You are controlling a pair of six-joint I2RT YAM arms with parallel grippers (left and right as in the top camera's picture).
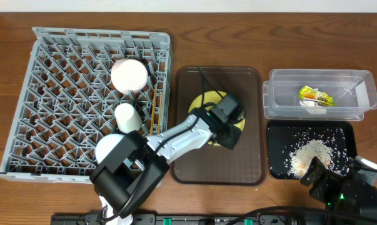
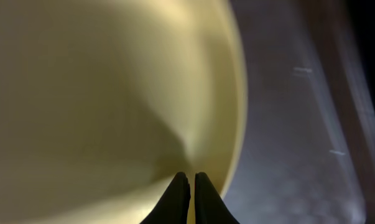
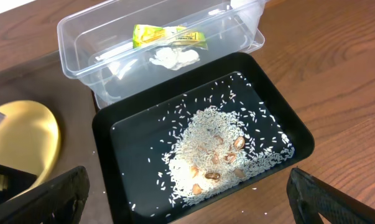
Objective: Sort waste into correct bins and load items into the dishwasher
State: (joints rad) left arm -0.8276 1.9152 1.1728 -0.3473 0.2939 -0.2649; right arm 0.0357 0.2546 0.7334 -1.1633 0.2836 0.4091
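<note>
Overhead view: light is even and diffuse from above, and focus is sharp throughout. The clear rectangular plastic tub (image 1: 354,87) at 2 o'clock carries pale glare on its walls.

Left wrist view: severely out of focus. The round pale yellow plate (image 2: 100,93) is a soft blur from 9 o'clock to centre, with a dim shadow fold near 5 o'clock. The left gripper (image 2: 191,190) reads as a black silhouette at 6 o'clock.

Right wrist view: bright and crisp. The shallow black rectangular tray (image 3: 128,140) shows sheen along its rim. The brown wooden table (image 3: 336,74) gleams mildly at 2 o'clock.

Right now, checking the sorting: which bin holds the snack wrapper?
The clear plastic tub, where the wrapper lies by white scraps; the black tray holds rice-like leftovers instead.
</note>
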